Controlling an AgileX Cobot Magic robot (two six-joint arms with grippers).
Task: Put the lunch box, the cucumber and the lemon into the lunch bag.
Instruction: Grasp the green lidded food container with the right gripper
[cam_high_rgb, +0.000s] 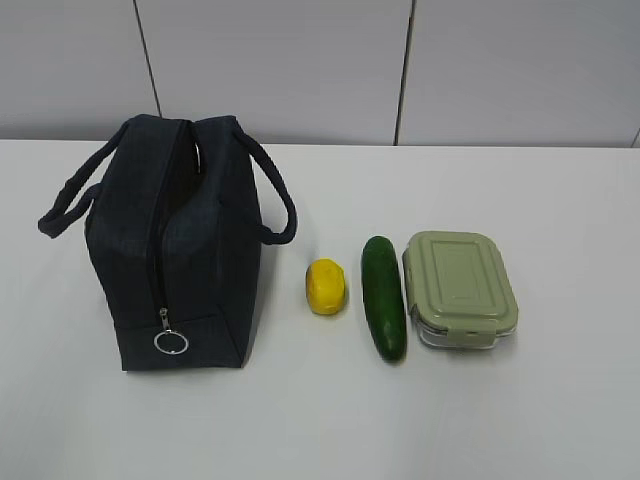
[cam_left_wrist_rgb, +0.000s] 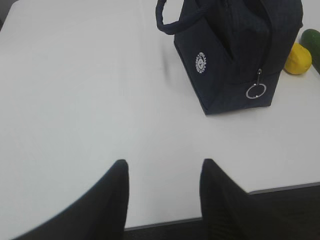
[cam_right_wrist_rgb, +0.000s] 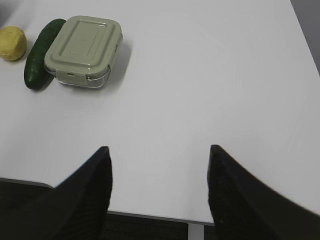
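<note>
Nothing is packed yet: the lemon (cam_high_rgb: 327, 286), cucumber (cam_high_rgb: 384, 297) and lunch box (cam_high_rgb: 460, 289) lie in a row on the counter (cam_high_rgb: 520, 410) beside the open lunch bag (cam_high_rgb: 180, 250), while the left hand (cam_left_wrist_rgb: 162, 200) and right hand (cam_right_wrist_rgb: 159, 192) hover spread and empty at the near edge.

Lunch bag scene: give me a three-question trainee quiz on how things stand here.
1. True or false: the lemon already lies inside the lunch bag.
2. What lies between the lemon and the lunch box?
3. Is either gripper holding anything? A) left B) right C) neither

Key:
1. False; it lies on the table beside the bag.
2. The cucumber.
3. C; the left gripper and right gripper both stand open, empty.
</note>
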